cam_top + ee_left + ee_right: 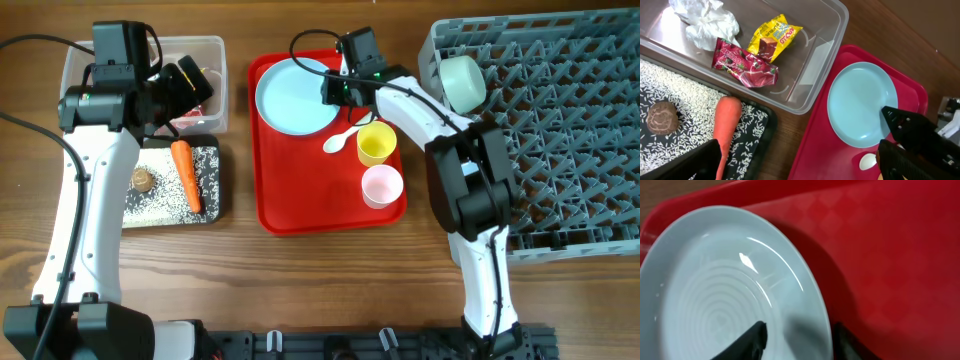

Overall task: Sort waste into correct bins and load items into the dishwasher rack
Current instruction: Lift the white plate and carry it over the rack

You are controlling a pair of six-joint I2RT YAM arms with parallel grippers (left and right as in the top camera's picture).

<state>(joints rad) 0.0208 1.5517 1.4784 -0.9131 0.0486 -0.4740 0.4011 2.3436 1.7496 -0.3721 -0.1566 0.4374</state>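
Light-blue plate (293, 95), glazed: likely stiff, slick, breakable; its rim sits between the spread, unclenched jaws of the right pincer (797, 332); best hold is that near rim.

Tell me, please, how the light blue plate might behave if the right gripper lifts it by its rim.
The plate shows bright glints, so it may slip in the right gripper. It looks rigid, unlikely to bend. Held at one edge, it would likely tip toward the red tray.
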